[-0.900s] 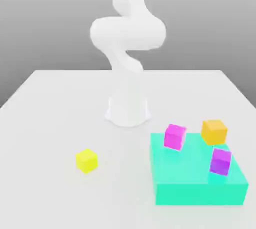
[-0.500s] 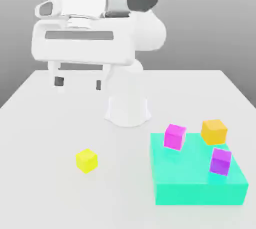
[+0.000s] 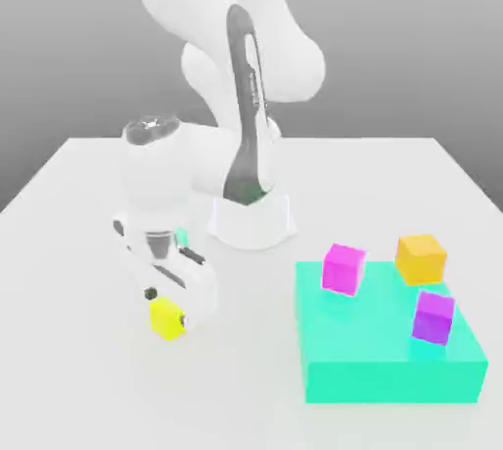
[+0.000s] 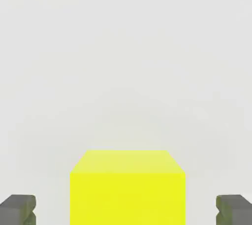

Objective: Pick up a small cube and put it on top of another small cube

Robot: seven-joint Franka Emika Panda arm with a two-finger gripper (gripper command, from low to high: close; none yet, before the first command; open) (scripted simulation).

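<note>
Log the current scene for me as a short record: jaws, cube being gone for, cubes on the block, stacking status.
jaws: open, one on each side of the yellow cube with a gap on both sides
target: yellow cube, on the table, between the jaws, not gripped
block: turquoise block, toward the exterior view's right
cubes on block: magenta cube, purple cube, orange cube
orange cube: at the block's far right corner in the exterior view
stacking: not yet done

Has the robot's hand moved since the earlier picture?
Yes: the gripper came down in the exterior view, now at the yellow cube on the table.
</note>
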